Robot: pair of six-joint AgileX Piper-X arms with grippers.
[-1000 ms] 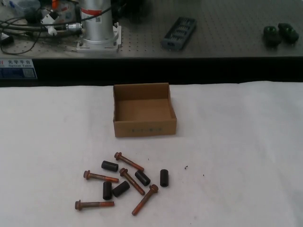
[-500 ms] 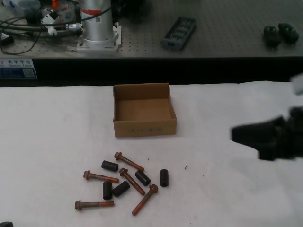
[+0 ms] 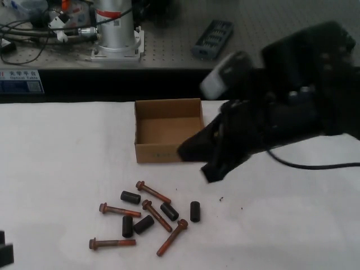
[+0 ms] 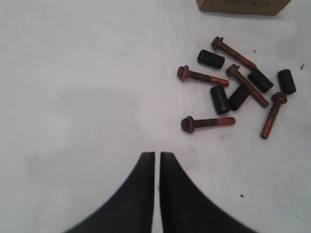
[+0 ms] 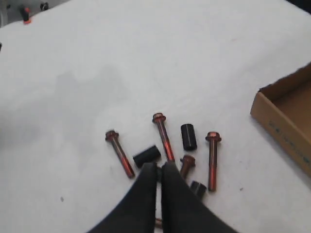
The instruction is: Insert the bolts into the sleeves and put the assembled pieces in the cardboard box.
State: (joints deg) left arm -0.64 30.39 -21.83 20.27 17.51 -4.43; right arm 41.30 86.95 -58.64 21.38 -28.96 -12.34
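A white cloth (image 3: 292, 225) covers the bench. Behind it stands a perforated metal table (image 3: 270, 39) with cables and a silver post (image 3: 115, 25). The cardboard box (image 3: 160, 153) sits open-topped at the middle of the cloth's far edge.

Five bolts (image 4: 208, 122) lie flat on the cloth just on the near side of the box, a little to its left. They are rusty orange-brown, each with a flanged head.
- The farthest bolt (image 3: 152, 192) has its head to the left, and its shank slants to the right and nearer.
- The middle bolt (image 3: 156, 215) slants the same way.
- The left bolt (image 3: 119, 210) runs almost straight across, head to the left.
- The nearest bolt (image 3: 112, 243) also runs almost straight across, head to the left.
- The right bolt (image 3: 172, 237) has its head farthest away, and its shank slants nearer and to the left.

Five sleeves (image 4: 211, 58) lie on their sides among the bolts (short black cylinders). Two of them have their long axis running from far to near, and the others lie crosswise or slanted.

The right gripper (image 5: 159, 166) hangs above the near right corner of the box, over the heap's far edge. Its fingers are pressed together and hold nothing. The left gripper (image 4: 157, 154) is over bare cloth well to the left of the heap, with only a thin slit between its fingers and nothing in them.
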